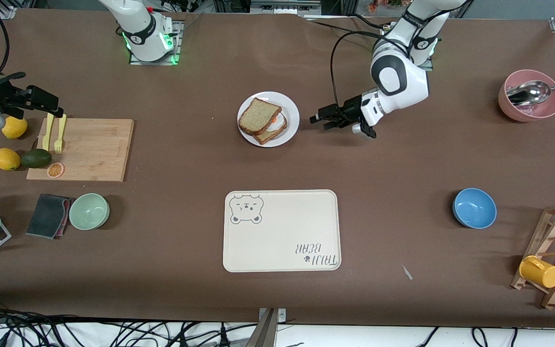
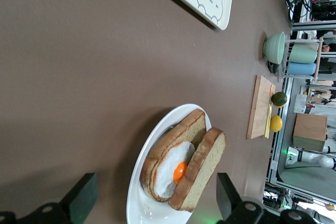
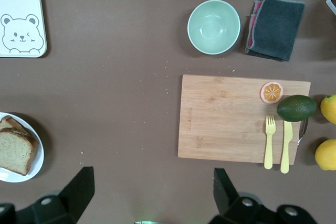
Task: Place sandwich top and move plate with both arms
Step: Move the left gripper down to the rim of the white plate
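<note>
The white plate [image 1: 291,109] sits mid-table with a darker slice bearing a fried egg [image 1: 275,127] on it. The sandwich top [image 1: 257,115] rests slanted on that egg slice, one edge raised. My left gripper [image 1: 320,121] hovers low beside the plate, toward the left arm's end of the table, open with nothing held. In the left wrist view its fingers [image 2: 84,192] frame the plate [image 2: 135,203] and sandwich top [image 2: 203,167]. My right gripper [image 3: 152,192] is open and empty, high over bare table near its base; the plate [image 3: 39,157] shows at that view's edge.
A cream bear-print tray [image 1: 282,241] lies nearer the front camera than the plate. A wooden cutting board [image 1: 89,149] with a fork and a knife, fruit, a green bowl [image 1: 89,211] and a cloth are toward the right arm's end. A blue bowl [image 1: 474,208], pink bowl [image 1: 530,108] and cup rack [image 1: 554,255] are toward the left arm's end.
</note>
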Controlling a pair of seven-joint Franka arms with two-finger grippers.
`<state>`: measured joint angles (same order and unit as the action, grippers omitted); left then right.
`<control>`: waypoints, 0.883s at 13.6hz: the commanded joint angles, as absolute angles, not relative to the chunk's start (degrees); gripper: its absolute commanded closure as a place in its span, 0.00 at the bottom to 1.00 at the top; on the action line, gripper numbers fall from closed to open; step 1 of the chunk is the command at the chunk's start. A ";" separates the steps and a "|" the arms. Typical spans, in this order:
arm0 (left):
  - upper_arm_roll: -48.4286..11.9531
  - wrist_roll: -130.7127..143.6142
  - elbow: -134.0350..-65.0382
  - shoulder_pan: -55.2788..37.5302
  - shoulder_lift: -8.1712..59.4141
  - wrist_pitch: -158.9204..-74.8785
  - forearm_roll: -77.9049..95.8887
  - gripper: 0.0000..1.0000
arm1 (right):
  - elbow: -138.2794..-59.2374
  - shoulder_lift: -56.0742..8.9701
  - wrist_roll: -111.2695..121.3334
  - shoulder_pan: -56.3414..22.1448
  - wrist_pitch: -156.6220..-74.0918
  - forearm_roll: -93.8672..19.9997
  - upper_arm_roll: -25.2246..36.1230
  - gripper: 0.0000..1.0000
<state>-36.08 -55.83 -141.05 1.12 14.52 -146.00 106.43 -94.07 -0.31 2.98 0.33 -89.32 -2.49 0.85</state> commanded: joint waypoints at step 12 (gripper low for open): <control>-39.29 -82.35 -139.40 -5.89 24.52 -148.01 134.64 0.10 | -93.87 -0.09 2.46 0.79 -88.68 -2.90 0.62 0.00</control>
